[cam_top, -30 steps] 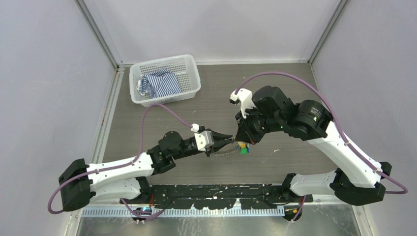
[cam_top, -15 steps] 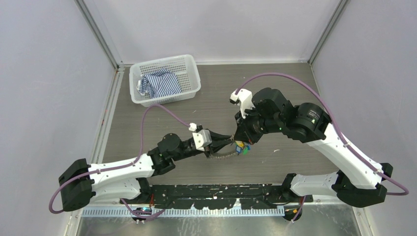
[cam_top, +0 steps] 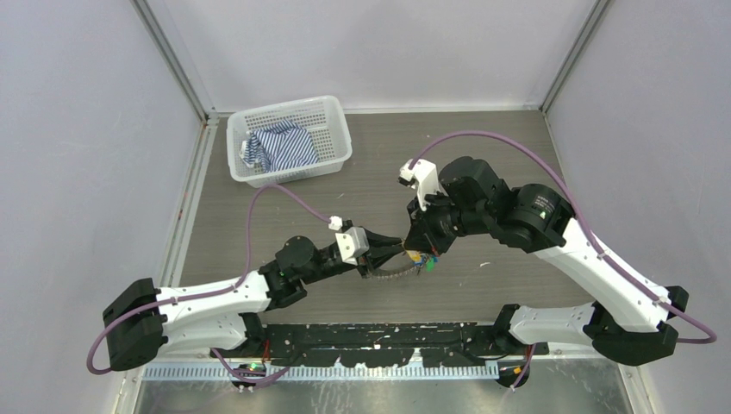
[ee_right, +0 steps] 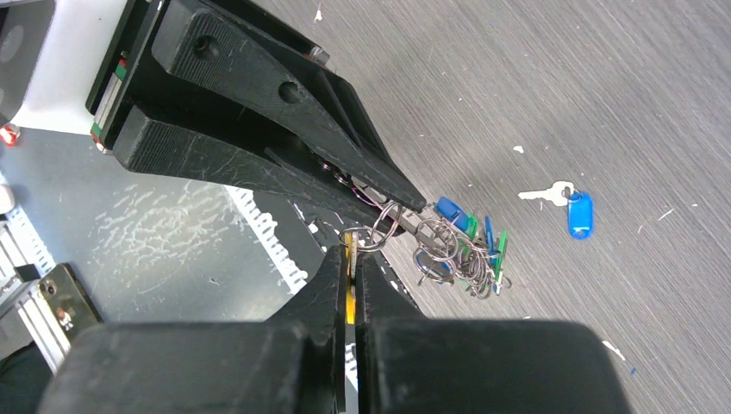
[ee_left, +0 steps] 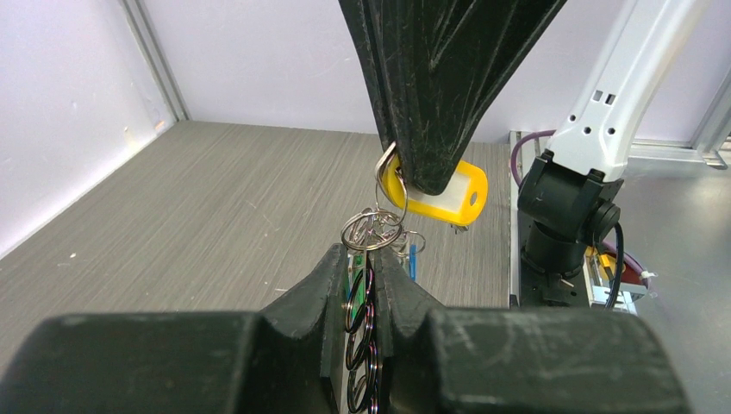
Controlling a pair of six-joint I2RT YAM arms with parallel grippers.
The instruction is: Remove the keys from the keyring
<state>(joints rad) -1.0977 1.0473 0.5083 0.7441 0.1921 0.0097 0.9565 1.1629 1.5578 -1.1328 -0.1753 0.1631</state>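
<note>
Grey wood-grain table (cam_top: 379,147) boxed in by pale walls. From the top camera there's one white basket (cam_top: 297,170) at the back with one striped cloth (cam_top: 280,145) in it, plus two arms meeting mid-table. The left gripper (cam_top: 395,248) and right gripper (cam_top: 420,253) sit nearly tip to tip, with the one keyring (cam_top: 392,272) sagging just below them. The left wrist camera shows the left fingers clamped on the keyring's stacked loops, while the right ones come down from above and pinch one yellow tag (ee_left: 452,194), which joins the bunch through small split rings (ee_left: 372,231). The right wrist camera shows the right fingers closed flat on that tag. The hanging keys (ee_right: 465,250) are a tangle with a few blue and green tags showing, too knotted to count properly. One loose key (ee_right: 573,207) with a blue tag lies on the table well apart from them. Likely trouble: the tangled rings snag, so a tug drags the whole keyring out of the left pinch. Or the slick tag slides out of that narrow grip and nothing comes off.
</note>
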